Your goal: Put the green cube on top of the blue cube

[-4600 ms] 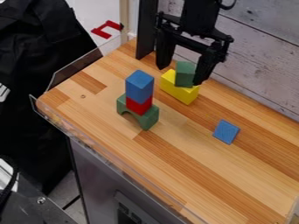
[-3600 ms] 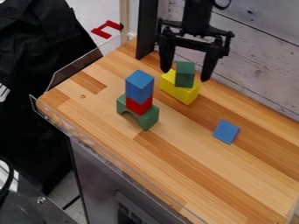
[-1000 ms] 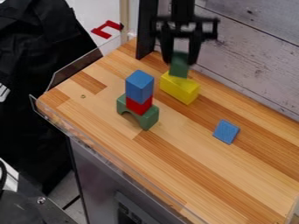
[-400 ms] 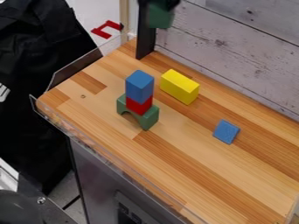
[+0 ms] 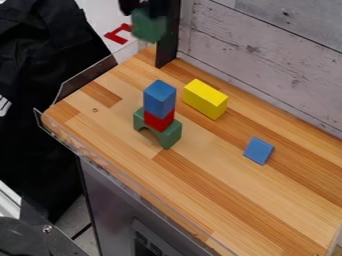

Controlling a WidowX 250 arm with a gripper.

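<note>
Leftward and slightly lower in the view, the tool (image 5: 143, 9) and the green cube (image 5: 148, 27) have been moved since the frame just before; in the earliest frame the cube is seen on the yellow block (image 5: 206, 100). The rest of the blocks have been left where they were.

Nearest, at the bottom of the view, a grey metal front (image 5: 110, 200) is seen below the wooden surface (image 5: 234, 200), whose near side is bordered by a clear edging (image 5: 85, 76). On the surface, toward the right, a thin blue tile (image 5: 258, 150) is laid, apart from the other blocks. Farther back and to the left, a green arch (image 5: 172, 136) is topped by a red cube (image 5: 158, 121), and the blue cube (image 5: 160, 96) is set upright on that. Just behind and to the right of this stack, the yellow block is found lying, with a gap between. Beyond it, a black post (image 5: 167, 35) is stood by the whitewashed plank wall (image 5: 267, 55).

Just left of the post, high above the surface, the green cube is held hanging below the tool, which is closed on it and opened only as far as the cube needs. The blue cube's top is not touched by it.
</note>
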